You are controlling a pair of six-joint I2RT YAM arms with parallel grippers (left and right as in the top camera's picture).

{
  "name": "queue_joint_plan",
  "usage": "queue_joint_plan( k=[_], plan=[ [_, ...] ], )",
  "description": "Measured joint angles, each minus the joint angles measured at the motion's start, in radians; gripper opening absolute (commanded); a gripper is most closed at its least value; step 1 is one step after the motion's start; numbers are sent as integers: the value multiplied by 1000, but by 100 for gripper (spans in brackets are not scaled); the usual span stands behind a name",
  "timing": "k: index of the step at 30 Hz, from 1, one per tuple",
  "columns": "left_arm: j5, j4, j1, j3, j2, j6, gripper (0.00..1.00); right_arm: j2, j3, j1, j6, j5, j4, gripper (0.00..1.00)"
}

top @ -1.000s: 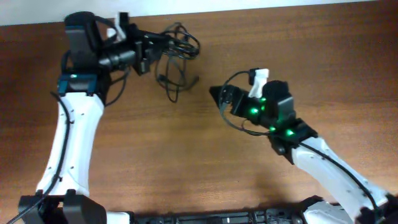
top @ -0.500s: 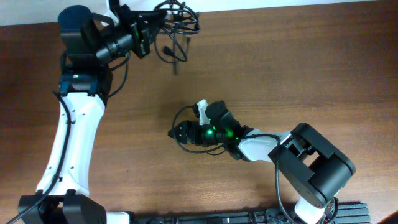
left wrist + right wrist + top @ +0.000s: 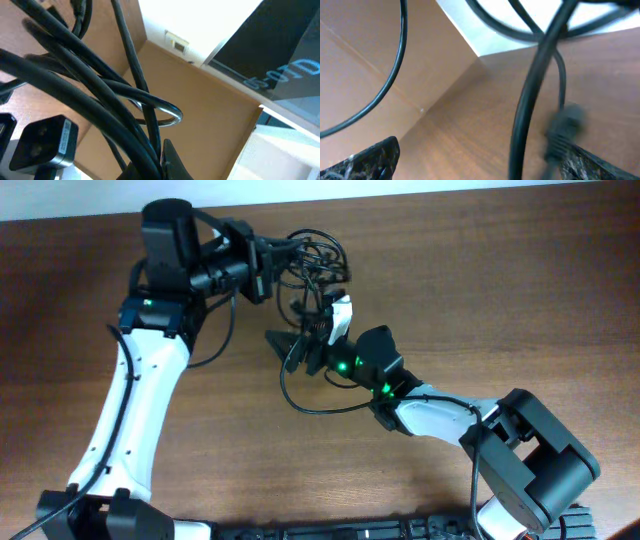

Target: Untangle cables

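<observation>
The cables (image 3: 318,262) are a knot of thin black cords hanging at the table's far middle. My left gripper (image 3: 268,262) is shut on the left side of the knot and holds it above the table. In the left wrist view the cables (image 3: 100,95) run into the shut jaws (image 3: 161,162), beside a black plug block (image 3: 42,145). My right gripper (image 3: 288,350) is open just below the knot. In the right wrist view one cable strand (image 3: 527,120) with a blurred connector plug (image 3: 565,127) hangs between the wide-apart fingers (image 3: 485,167), untouched.
The right arm's own black wire (image 3: 300,402) loops over the brown wooden table (image 3: 480,290) below the gripper. The white wall edge (image 3: 400,188) runs along the table's far side. A cardboard box wall (image 3: 210,110) shows in the left wrist view.
The right gripper has moved left from the table's middle to just under the knot. The left gripper has shifted right with the cables in it.
</observation>
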Motion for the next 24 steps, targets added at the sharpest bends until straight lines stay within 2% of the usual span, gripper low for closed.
queue_joint_plan(
  k=[1, 2, 3, 5, 6, 7, 8, 9, 10, 11, 12, 14, 15, 16, 17, 19, 20, 22, 24],
  plan=[
    [0, 0, -5, 0, 0, 0, 0, 0, 11, -2, -29, 13, -1, 58],
    [0, 0, -5, 0, 0, 0, 0, 0, 18, -6, -45, 19, -2, 4],
    [-5, 0, -5, 0, 0, 0, 0, 0, 19, -8, -57, 11, -2, 4],
    [-46, 20, -5, 0, 0, 0, 0, -6, 32, 2, -54, -136, -141, 4],
    [-92, 187, 5, -10, 1, 48, 0, -10, 37, 47, -100, -213, -401, 4],
    [-109, 274, 27, -11, -2, 91, 0, -15, 45, 75, -122, -254, -560, 4],
    [-116, 298, 53, -10, -2, 120, 0, -15, 42, 87, -129, -281, -657, 4],
    [-126, 293, 106, -9, -3, 148, 0, -15, 34, 91, -142, -310, -754, 9],
    [-136, 278, 134, -9, -3, 164, 0, -20, 37, 91, -151, -318, -787, 60],
    [-141, 237, 161, -8, -3, 219, 0, -32, 37, 90, -164, -317, -840, 82],
    [-138, 210, 171, -8, -3, 289, 0, -41, 37, 84, -168, -312, -850, 98],
    [-69, 56, 169, 3, -3, 546, 12, -90, 37, 8, -175, -312, -918, 99],
    [-50, -148, 145, 12, -4, 734, 39, -169, 35, -110, -178, -320, -1065, 99],
    [-57, -243, 109, 6, -2, 855, 69, -238, 33, -212, -180, -312, -1088, 99],
    [-107, -333, 68, 10, -2, 952, 88, -322, 33, -298, -180, -328, -1130, 99],
    [-326, -490, -46, 9, 1, 1068, 91, -489, 31, -432, -180, -341, -1140, 99],
    [-411, -519, -74, 9, 1, 1087, 99, -535, 31, -441, -187, -343, -1127, 98],
    [-560, -566, -110, 10, 1, 1140, 99, -564, 31, -440, -194, -357, -1127, 98],
    [-747, -621, -118, 9, 1, 1172, 99, -544, 31, -424, -203, -351, -1128, 89]
  ],
)
